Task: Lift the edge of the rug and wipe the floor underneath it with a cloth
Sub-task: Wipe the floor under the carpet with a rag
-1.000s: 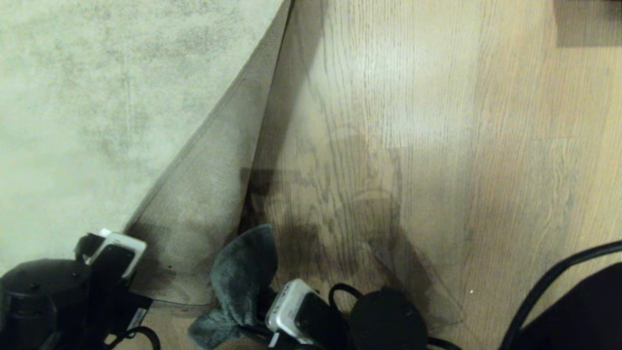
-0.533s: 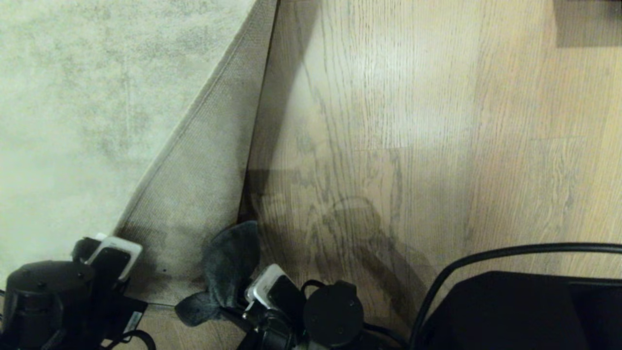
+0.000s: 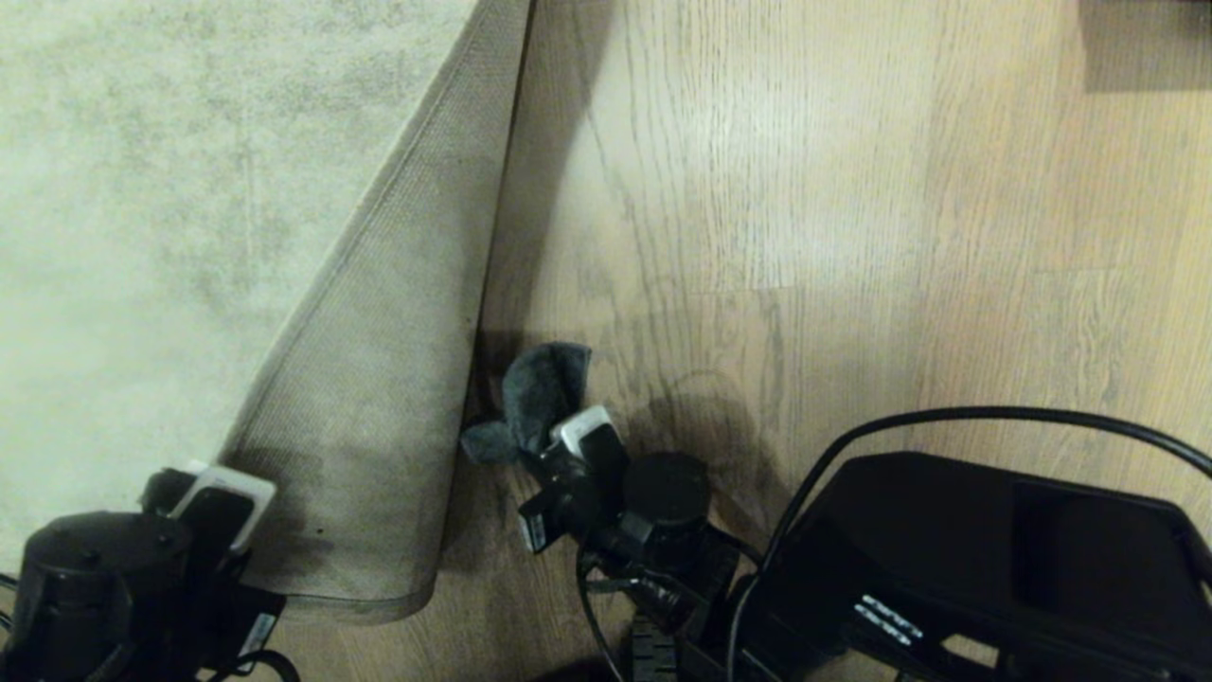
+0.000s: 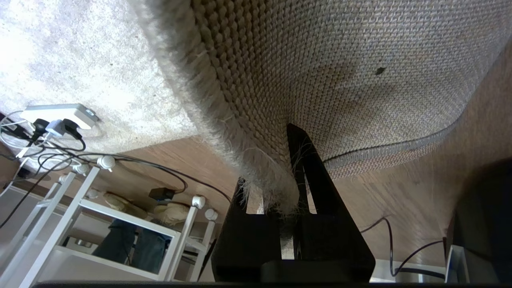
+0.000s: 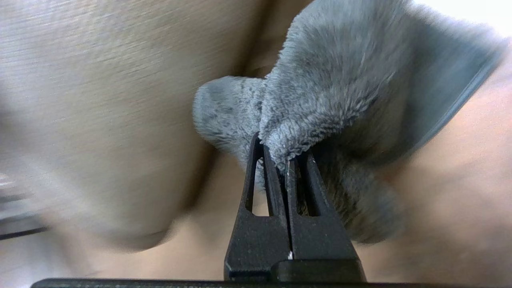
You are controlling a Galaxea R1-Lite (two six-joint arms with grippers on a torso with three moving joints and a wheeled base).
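Note:
The rug edge is folded back, its grey mesh backing up, over the pale mottled rug. My left gripper at the lower left is shut on the rug's frayed corner, holding it off the floor; in the left wrist view this gripper has pile and mesh between its fingers. My right gripper is shut on the dark grey fuzzy cloth, which rests on the wood-grain floor right beside the raised fold. In the right wrist view the cloth bunches over the shut right gripper.
My right arm's black body and a black cable fill the lower right. A dark object sits at the far right corner. In the left wrist view a white power strip lies on the rug, near a white rack.
My right gripper has lowered the cloth toward the floor beside the fold, and the right arm has swung into view. The left gripper has drawn the rug fold slightly further left.

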